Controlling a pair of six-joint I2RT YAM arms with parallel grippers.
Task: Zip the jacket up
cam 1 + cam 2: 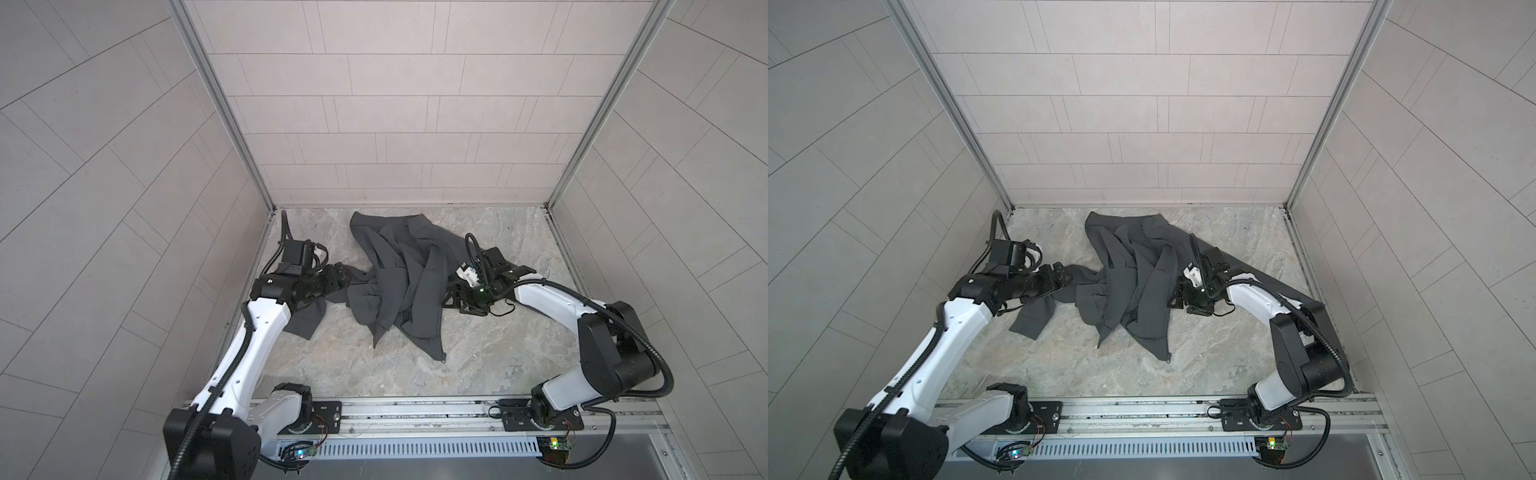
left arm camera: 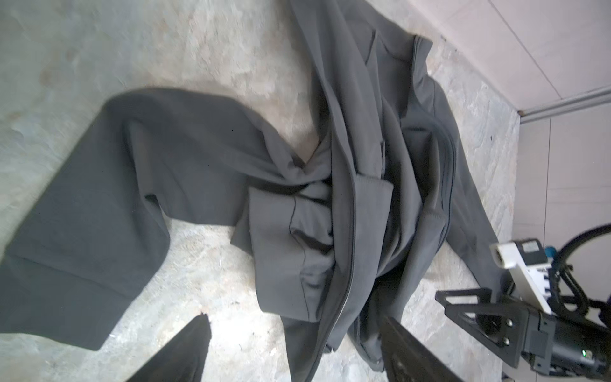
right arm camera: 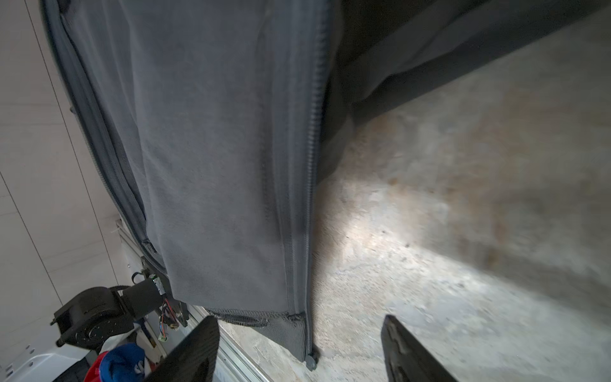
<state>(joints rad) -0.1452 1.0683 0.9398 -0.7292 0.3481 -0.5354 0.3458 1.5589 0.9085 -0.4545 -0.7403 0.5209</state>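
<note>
My left tool [image 2: 294, 317] and right tool [image 3: 299, 319] gape empty beside the limp, light jacket [image 1: 399, 274]; I judge the zipper's bottom end [image 3: 312, 359] the firmest hold.

You see the jacket [image 1: 399, 282] only as a crumpled heap in both top views, and its folds bury much of the zipper [image 2: 351, 258]. One sleeve [image 1: 305, 320] runs under the left gripper [image 1: 347, 277], whose fingertips melt into the dark cloth. The right gripper [image 1: 453, 298] reads no clearer to you there. In the left wrist view the frame edge cuts off the cuff [image 2: 56, 291] and all but the tips of the fingers [image 2: 198, 337]. In the right wrist view the bench [image 3: 496, 198] smears into blur. A red-and-blue object [image 3: 120, 362], clipped at the edge, defies naming.
</note>
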